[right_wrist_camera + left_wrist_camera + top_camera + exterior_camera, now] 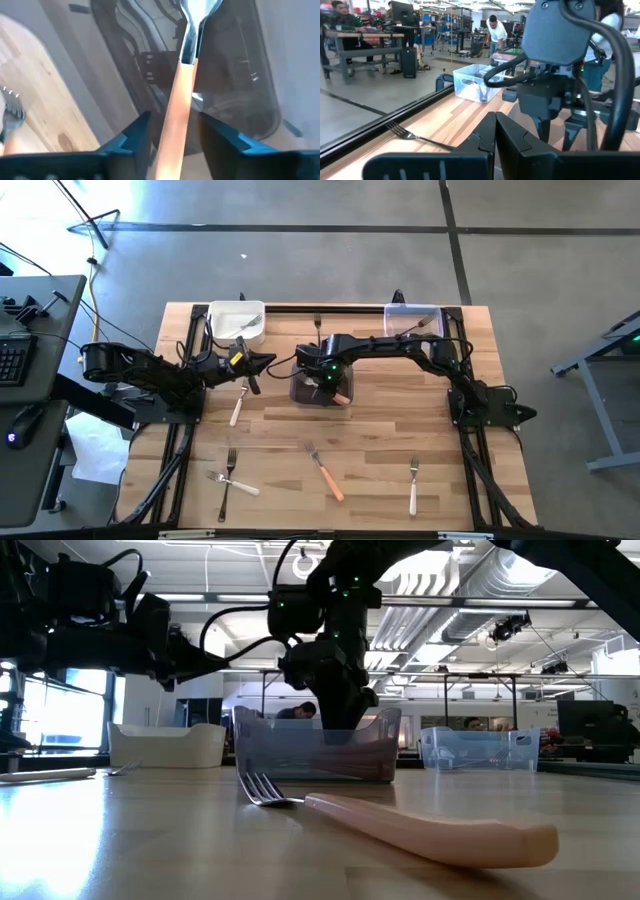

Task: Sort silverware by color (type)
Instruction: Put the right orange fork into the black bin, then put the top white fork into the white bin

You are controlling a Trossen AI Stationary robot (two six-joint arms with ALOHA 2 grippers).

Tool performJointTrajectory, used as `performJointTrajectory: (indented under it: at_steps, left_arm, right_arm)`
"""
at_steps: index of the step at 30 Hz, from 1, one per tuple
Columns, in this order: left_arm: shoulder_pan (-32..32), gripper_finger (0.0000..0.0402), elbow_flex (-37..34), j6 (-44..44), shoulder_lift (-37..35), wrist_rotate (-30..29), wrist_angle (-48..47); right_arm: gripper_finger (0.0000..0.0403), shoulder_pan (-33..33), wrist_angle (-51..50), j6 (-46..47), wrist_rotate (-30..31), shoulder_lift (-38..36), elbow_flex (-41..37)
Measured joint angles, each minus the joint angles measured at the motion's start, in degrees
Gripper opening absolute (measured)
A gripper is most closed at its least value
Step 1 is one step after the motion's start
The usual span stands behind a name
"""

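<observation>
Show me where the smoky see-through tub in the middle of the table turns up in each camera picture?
High view: the dark tub sits mid-table, under the right tool.
Low view: it stands centre, behind the salmon-handled fork.
Left wrist view: hidden or out of frame; the tub seen there is a different, clear one.
Right wrist view: its smoky wall fills the picture behind another salmon-handled fork.
Shared landmark: the right tool above it.
</observation>
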Motion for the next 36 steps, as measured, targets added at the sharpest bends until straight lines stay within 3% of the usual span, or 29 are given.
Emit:
performJointTrajectory:
  at_steps: [3,6,9,13,15,19,25,32,36]
  left_arm:
    - [1.0,0.0001,0.0,-1.8,0.0,0.0,-0.3]
    - [2.0,0.0001,0.0,-3.3,0.0,0.1,-0.4]
    - [3.3,0.0000,0.0,-3.8,0.0,0.2,-0.5]
    - [5.4,0.0000,0.0,-5.4,0.0,1.0,-0.7]
    - [6.3,0.0000,0.0,-5.8,0.0,2.3,-0.8]
    - [7.6,0.0000,0.3,-5.1,0.0,3.7,-2.2]
    - [7.7,0.0000,6.3,-1.0,0.0,2.7,-16.4]
    - [7.4,0.0000,17.9,0.3,0.0,6.9,-44.3]
    - [5.5,0.0000,24.8,0.3,-0.3,4.6,-61.6]
  right_arm:
    - [0.0170,0.0,-1.5,-3.6,0.1,0.0,2.5]
    - [0.0164,-0.1,-3.0,-9.5,2.9,-0.8,5.2]
    - [0.0119,-1.1,-2.1,-17.0,3.8,-3.1,6.1]
    - [0.0024,-5.2,4.0,-24.0,4.2,-6.6,3.8]
    - [0.0011,-7.6,9.3,-26.9,4.0,-8.0,0.7]
    - [0.0016,-10.9,23.2,-30.6,3.4,-11.1,-9.3]
    - [0.0004,-14.7,49.2,-29.2,-0.1,-21.6,-30.2]
    - [0.0000,-17.1,81.0,-28.1,-0.5,-33.0,-55.9]
    - [0.0000,-18.9,95.5,-26.8,-0.4,-38.0,-68.1]
